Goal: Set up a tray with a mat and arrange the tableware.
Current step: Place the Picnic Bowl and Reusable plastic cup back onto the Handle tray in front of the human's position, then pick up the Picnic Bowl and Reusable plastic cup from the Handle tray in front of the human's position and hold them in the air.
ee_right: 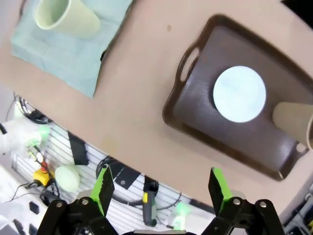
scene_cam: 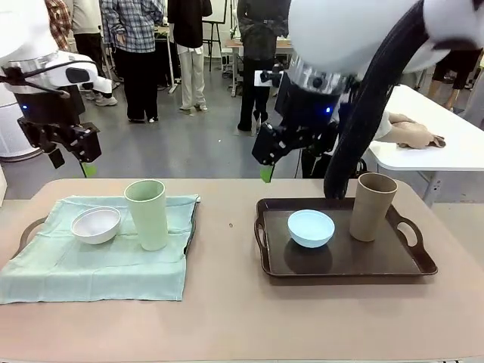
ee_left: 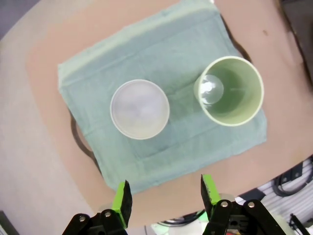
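Note:
On the left, a pale green mat (scene_cam: 98,265) (ee_left: 161,68) (ee_right: 63,54) covers a dark tray, whose handle (scene_cam: 30,227) peeks out. A white bowl (scene_cam: 96,224) (ee_left: 140,109) and a pale green cup (scene_cam: 147,213) (ee_left: 229,90) (ee_right: 61,17) stand upright on the mat. On the right, a bare dark brown tray (scene_cam: 393,261) (ee_right: 195,122) holds a light blue bowl (scene_cam: 311,228) (ee_right: 239,94) and a tan-brown cup (scene_cam: 372,206) (ee_right: 293,122). My left gripper (scene_cam: 73,162) (ee_left: 166,196) hovers open above the mat's near edge. The right gripper (scene_cam: 276,162) (ee_right: 160,188) hangs open above the bare table just off the brown tray's near left corner.
A person's hand (scene_cam: 416,136) rests on a white side table (scene_cam: 439,147) at the far right. Several people stand on the floor beyond the table. A small dark speck (scene_cam: 231,224) lies on the bare tabletop (scene_cam: 227,318) between the trays.

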Action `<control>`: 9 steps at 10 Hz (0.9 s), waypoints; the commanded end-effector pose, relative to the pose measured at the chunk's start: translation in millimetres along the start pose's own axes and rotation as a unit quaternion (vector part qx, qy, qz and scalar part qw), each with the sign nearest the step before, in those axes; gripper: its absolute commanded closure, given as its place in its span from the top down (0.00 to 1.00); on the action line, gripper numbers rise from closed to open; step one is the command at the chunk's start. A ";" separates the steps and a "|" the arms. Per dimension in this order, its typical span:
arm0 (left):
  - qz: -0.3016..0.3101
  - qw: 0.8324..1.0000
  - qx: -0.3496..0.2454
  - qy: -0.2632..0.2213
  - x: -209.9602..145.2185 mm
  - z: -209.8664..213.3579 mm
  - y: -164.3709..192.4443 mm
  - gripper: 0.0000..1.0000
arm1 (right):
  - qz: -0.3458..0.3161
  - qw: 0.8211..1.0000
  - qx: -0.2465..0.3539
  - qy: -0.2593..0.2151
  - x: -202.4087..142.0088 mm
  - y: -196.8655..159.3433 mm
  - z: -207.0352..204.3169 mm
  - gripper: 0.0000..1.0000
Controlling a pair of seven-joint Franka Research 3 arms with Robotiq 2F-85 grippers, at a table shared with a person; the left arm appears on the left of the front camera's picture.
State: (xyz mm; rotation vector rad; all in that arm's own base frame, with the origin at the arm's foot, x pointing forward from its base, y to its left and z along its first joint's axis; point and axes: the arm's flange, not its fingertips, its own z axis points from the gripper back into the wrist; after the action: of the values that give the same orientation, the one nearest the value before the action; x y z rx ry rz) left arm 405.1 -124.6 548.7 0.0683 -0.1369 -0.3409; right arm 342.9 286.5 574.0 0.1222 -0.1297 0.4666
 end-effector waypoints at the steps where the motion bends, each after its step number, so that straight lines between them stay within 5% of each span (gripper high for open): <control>1: 0.000 1.000 -0.006 -0.002 -1.7 -5.6 11.9 0.75 | 0.013 1.000 0.006 -0.008 1.9 -7.4 -15.2 1.00; 9: 0.000 1.000 -0.006 -0.002 -1.7 -5.6 11.9 0.75 | 0.013 1.000 0.006 -0.008 1.9 -7.4 -15.2 1.00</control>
State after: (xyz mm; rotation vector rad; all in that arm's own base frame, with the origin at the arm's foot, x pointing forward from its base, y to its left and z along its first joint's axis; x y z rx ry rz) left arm 408.9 -113.1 546.6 0.0559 -0.1288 -0.3244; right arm 348.4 287.0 563.4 0.1241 -0.1309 0.4760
